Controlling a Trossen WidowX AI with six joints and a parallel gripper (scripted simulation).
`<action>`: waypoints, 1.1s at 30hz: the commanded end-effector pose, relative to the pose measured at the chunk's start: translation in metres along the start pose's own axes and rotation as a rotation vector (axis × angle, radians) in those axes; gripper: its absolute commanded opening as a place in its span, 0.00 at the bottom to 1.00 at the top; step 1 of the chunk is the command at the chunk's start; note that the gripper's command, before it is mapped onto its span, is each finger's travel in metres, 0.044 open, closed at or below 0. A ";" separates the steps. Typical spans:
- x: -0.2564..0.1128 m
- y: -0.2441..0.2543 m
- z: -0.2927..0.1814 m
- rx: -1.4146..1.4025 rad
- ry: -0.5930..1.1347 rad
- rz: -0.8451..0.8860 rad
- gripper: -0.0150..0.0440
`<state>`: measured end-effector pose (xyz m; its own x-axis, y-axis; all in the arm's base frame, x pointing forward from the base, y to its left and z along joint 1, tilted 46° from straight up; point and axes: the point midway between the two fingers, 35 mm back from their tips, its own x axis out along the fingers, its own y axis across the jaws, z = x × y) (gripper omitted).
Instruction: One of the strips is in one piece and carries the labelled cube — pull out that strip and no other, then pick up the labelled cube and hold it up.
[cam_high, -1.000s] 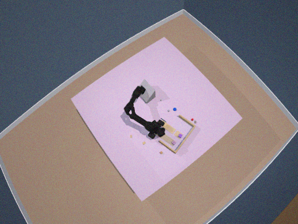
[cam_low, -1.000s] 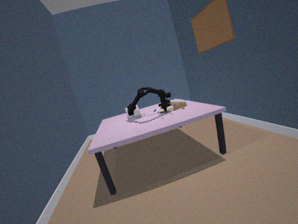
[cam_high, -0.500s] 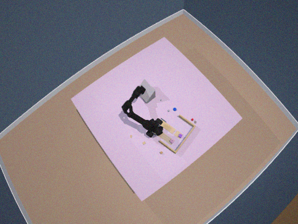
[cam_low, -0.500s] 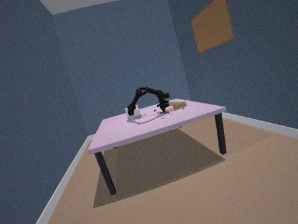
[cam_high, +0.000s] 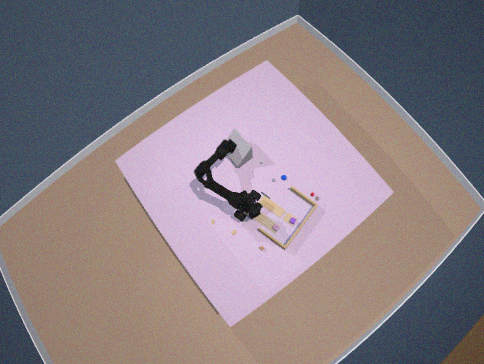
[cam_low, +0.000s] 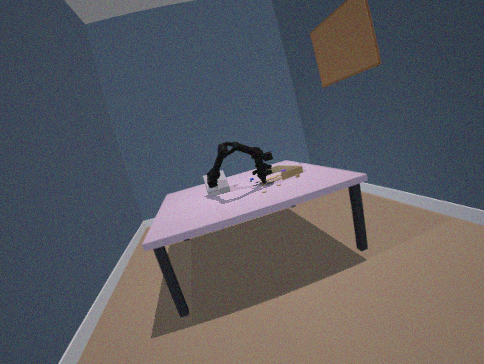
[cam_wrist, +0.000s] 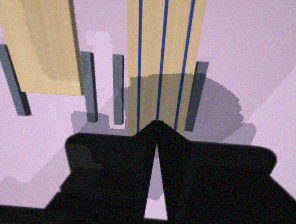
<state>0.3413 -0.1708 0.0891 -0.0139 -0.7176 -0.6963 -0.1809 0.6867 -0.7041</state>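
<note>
A plain wooden strip (cam_high: 271, 205) (cam_wrist: 47, 45) lies left of a strip with blue lines (cam_high: 266, 221) (cam_wrist: 151, 40). A gap shows between the plain strip and a short wooden piece beside a purple cube (cam_high: 293, 220) (cam_low: 283, 171). A mauve cube (cam_high: 276, 227) is at the far end of the lined strip, which shows no clear break; its label is too small to read. My gripper (cam_high: 254, 213) (cam_low: 264, 182) (cam_wrist: 157, 124) is shut on the near end of the lined strip in the wrist view. The fingers hide that end.
A wooden wall (cam_high: 300, 228) closes the far side, with side walls (cam_high: 303, 195) (cam_high: 272, 239). Dark low rails (cam_wrist: 89, 87) (cam_wrist: 197, 97) flank the strips. A blue ball (cam_high: 284, 177), a red ball (cam_high: 312, 194) and small tan blocks (cam_high: 234, 232) (cam_high: 261, 248) lie outside.
</note>
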 end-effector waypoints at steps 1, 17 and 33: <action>0.006 0.000 -0.011 -0.005 0.022 0.006 0.25; 0.006 0.001 -0.035 -0.006 0.023 0.006 0.25; 0.006 0.002 -0.059 -0.007 0.024 0.006 0.25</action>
<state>0.2937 -0.1757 0.0960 -0.0114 -0.7195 -0.6944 -0.1813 0.6844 -0.7062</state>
